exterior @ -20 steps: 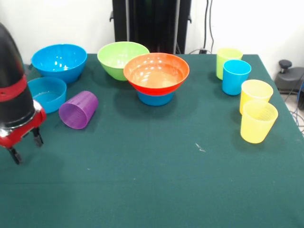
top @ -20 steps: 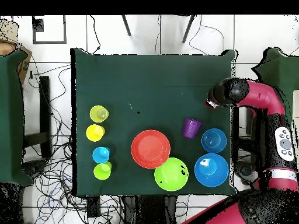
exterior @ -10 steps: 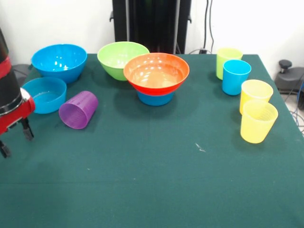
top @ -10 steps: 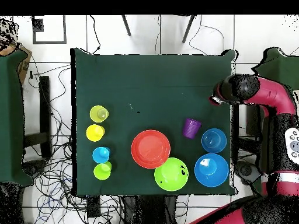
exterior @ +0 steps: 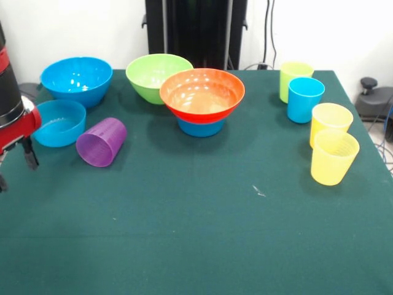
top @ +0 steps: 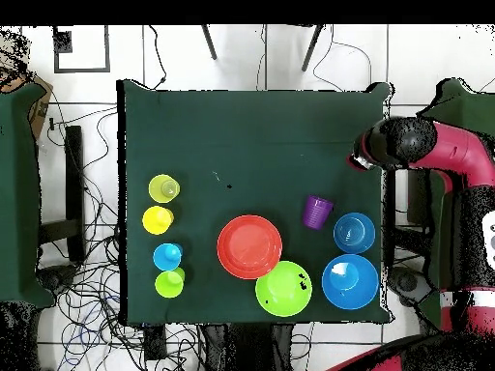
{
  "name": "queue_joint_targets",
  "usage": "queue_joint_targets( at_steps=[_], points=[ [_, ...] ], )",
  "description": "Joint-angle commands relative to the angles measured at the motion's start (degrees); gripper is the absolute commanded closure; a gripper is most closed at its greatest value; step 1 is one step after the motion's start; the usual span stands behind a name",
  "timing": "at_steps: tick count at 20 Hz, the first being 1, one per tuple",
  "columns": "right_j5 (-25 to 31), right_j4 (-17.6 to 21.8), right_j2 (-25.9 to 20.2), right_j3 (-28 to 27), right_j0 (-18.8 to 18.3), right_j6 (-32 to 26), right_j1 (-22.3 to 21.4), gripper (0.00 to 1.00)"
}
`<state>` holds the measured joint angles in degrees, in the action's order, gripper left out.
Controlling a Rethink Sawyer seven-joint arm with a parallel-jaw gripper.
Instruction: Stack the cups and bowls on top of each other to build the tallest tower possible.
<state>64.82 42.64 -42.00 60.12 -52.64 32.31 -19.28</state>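
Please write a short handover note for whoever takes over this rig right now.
Gripper: jaws open, empty, at the table's edge beside the small blue bowl.
Done: orange bowl sits on another small blue bowl, mid-table.
Purple cup lies on its side, off the stack, next to the loose small blue bowl.
Large blue bowl and green bowl stand loose behind.
Green cup, blue cup and two yellow cups stand upright together on the other side.
Left: right the purple cup, stack everything else.
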Motion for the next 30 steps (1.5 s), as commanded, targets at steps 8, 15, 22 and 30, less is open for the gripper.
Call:
queue_joint_targets(
  at_steps=[8, 15, 22, 30],
  points=[
    [10.21, -2.86, 6.58, 3.77, 4.4, -0.47, 0.55, 0.0],
    [16.7, -3.66, 7.72, 1.9, 5.73, -3.04, 0.52, 0.0],
    [22.22, -1.2, 9.01, -0.85, 7.79, -4.71, 1.33, 0.0],
    [24.25, -1.52, 8.69, -1.2, 8.29, -6.39, 1.76, 0.0]
  ],
)
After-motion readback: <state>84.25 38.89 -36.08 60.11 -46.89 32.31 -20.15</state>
